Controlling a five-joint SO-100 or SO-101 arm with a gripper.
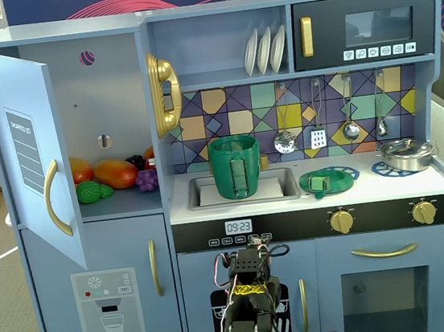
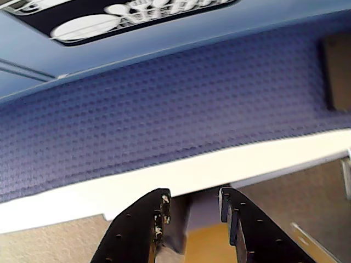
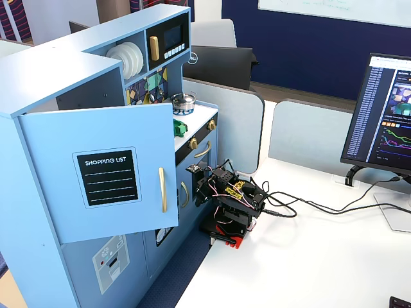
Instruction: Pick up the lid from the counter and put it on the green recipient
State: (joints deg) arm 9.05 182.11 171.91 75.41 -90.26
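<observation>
The green lid (image 1: 320, 182) lies flat on the left blue burner ring of the toy kitchen counter, and a bit of it shows in a fixed view (image 3: 179, 128). The green recipient (image 1: 236, 167) stands upright in the sink, to the left of the lid, with its ribbed handle facing front. It is hidden behind the open door in the other fixed view. My arm (image 1: 252, 292) is folded low in front of the kitchen, well below the counter. In the wrist view my gripper (image 2: 192, 205) is open and empty, over a white table edge and blue flooring.
A shiny silver pot (image 1: 405, 153) sits on the right burner. The fridge door (image 1: 30, 157) stands open at left, with toy fruit (image 1: 114, 175) inside. Utensils hang on the backsplash. A monitor (image 3: 392, 122) and cables (image 3: 308, 208) are on the white desk behind the arm.
</observation>
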